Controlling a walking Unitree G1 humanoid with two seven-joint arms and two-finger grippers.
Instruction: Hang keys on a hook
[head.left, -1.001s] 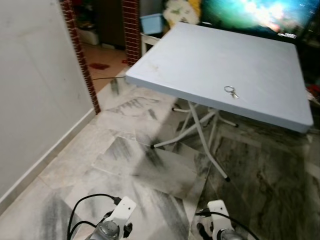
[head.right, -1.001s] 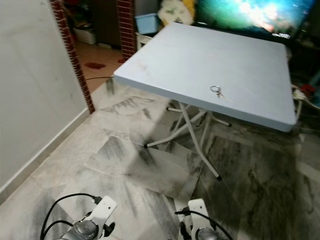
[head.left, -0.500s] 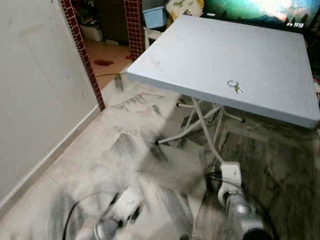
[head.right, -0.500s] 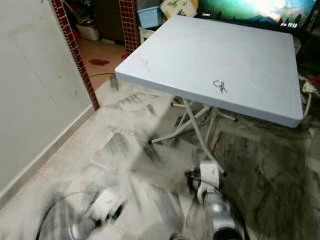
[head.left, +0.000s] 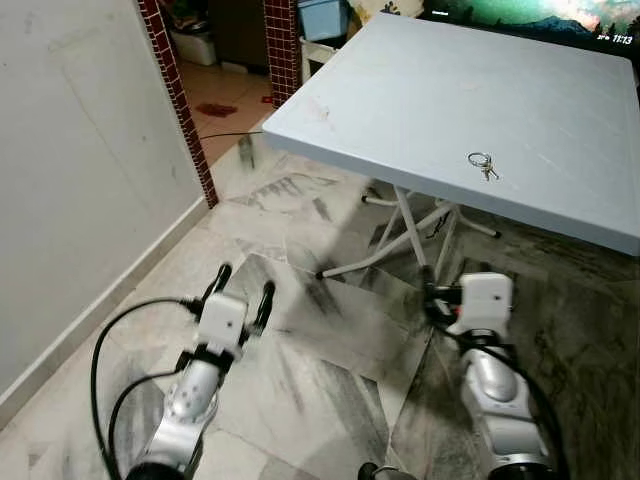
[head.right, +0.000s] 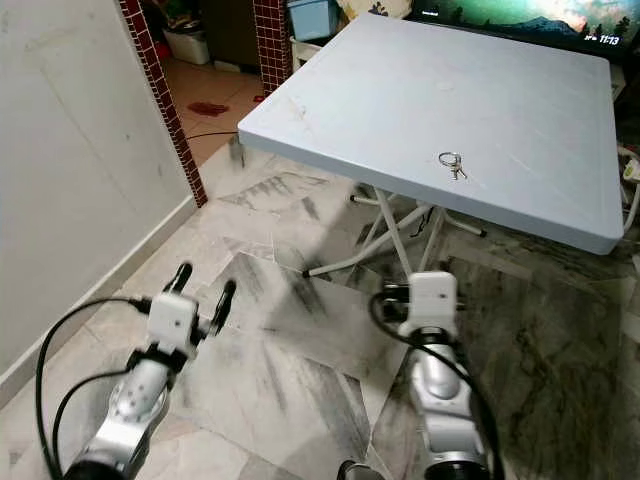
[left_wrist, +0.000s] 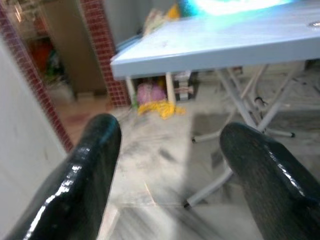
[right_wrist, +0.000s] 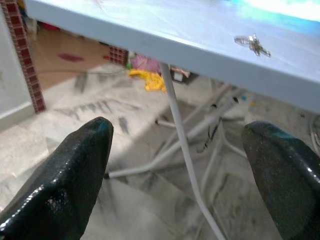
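Step in hand: the approach — the keys are not yet picked up, and by my reading the robot is at the stage of getting within reach of them.
Keys: a small ring of keys (head.left: 483, 163) lies flat on the light blue folding table (head.left: 420, 90), near its front edge and toward the robot's right, with nothing touching it.
Right gripper: the right gripper (right_wrist: 180, 165) is raised in front of the body, about level with the table's edge and short of it; its two black fingers (right_wrist: 70, 170) stand wide apart with nothing between them, and its wrist camera looks down at the keys from over the table's rim.
Left gripper: the left gripper (head.left: 240, 292) is held out at about table height over the marble floor (head.left: 300, 360), well apart from the table; its fingers (left_wrist: 85, 170) are spread too, and empty.
Hook: I cannot make out a hook — neither on the plain wall (head.left: 80, 150) at the left nor by the brick doorway (head.left: 185, 105).
Next move: the right arm looks the better placed; it would need to rise above the tabletop, come over the ring and close on it from above — a flat, thin thing that may slide on the smooth top.
After that: the hook has to be found before the keys can be hung.
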